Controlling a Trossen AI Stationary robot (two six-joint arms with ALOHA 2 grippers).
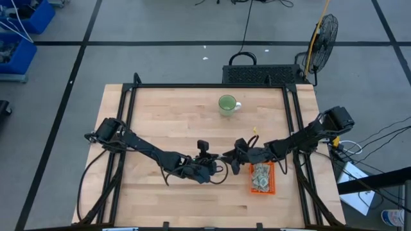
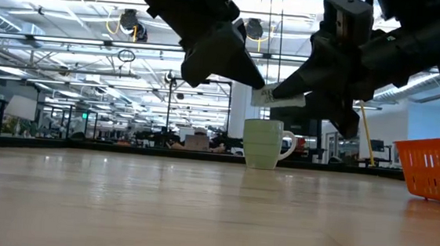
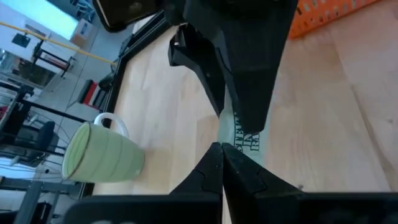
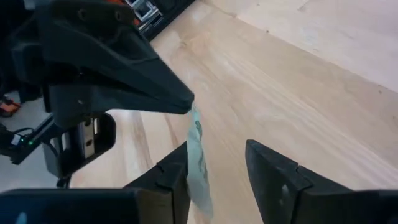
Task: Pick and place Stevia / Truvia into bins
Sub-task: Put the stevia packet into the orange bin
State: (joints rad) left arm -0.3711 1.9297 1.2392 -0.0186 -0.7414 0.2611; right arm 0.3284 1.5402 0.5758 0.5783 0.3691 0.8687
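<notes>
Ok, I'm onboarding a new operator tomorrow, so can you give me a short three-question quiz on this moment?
1. Fill in: the right gripper's jaws stand ____ on either side of the Stevia sachet.
2. Which gripper pinches that sachet above the table? A) the left gripper B) the right gripper C) neither
3. True or false: the orange tray already holds sachets.

Key: 1 open; 2 A; 3 true.
</notes>
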